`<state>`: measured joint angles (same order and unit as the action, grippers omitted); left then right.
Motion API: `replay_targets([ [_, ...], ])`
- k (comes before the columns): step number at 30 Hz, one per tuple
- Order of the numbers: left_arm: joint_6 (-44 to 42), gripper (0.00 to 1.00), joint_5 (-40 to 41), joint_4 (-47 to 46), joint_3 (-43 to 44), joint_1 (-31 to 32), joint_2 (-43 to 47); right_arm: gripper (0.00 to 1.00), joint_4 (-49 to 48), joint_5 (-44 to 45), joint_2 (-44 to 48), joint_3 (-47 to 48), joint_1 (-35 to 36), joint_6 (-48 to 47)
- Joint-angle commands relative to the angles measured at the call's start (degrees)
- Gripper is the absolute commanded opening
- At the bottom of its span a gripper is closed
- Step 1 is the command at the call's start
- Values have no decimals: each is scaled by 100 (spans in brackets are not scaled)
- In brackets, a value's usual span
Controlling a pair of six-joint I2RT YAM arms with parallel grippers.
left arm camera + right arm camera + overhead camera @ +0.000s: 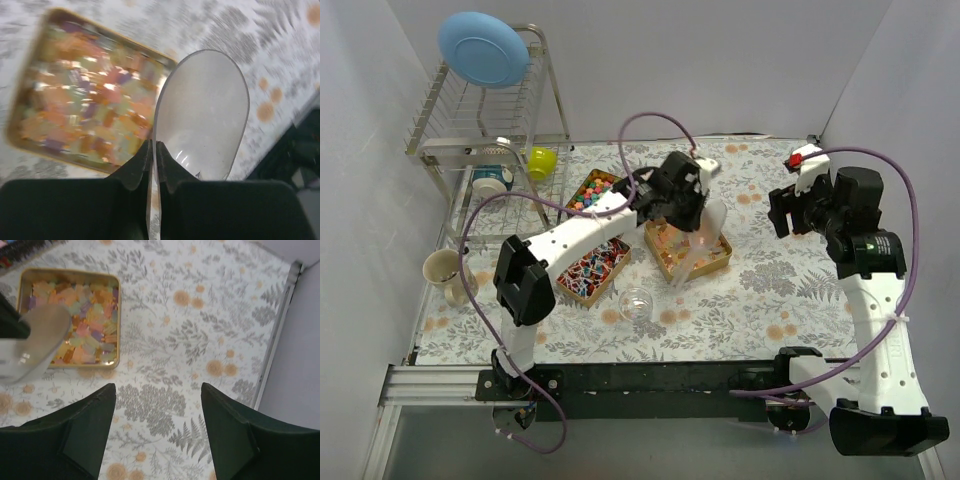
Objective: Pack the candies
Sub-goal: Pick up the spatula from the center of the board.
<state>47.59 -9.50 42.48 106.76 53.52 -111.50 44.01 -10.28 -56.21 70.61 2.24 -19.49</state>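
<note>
Wrapped pieces (592, 270) and multicoloured lumps (592, 192) lie in two trays at left, with neither arm touching them. Clear cup (636, 303) stands just nearer the bases, between the trays; it is probably the vessel to be filled.

Left gripper (154, 150) has its jaws clamped on the thin handle of a clear scoop (200, 115). The bowl looks empty and hangs over the edge of the gummy tray (70, 272). Gummies (85, 100) fill that tray.

Step in hand, by judgement: pass the scoop to the right gripper. To load it afterwards:
1. Tilt the bowl's lip down.
2. Enter the gummies at a shallow angle and push along the tray floor.
3. Level the bowl before lifting, to prevent spillage.
4. Keep the lip off the rim; the tray may slide.
5. Carry low to the cup.

Right gripper (157, 387) hovers well to the right, jaws apart and holding nothing. It is to take the scoop.

Markings: no brand, label or writing is legible in any view.
</note>
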Motion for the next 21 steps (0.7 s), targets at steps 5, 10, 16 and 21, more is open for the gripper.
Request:
replay_targets([
  [5, 2015, 0, 2232, 208, 819, -1088, -55, 76, -1544, -906, 356, 173, 477, -511],
  [10, 2842, 0, 2478, 243, 1285, -1291, -293, 78, -1693, -12, 180, -82, 1743, -1039],
  [16, 3545, 0, 2532, 384, 1673, -1370, -477, 79, -2474, 1324, -241, -328, 3184, -1356],
  [21, 3967, 0, 2479, 603, 1629, -1493, -390, 79, -2879, 1475, -785, -451, 3668, -1119],
])
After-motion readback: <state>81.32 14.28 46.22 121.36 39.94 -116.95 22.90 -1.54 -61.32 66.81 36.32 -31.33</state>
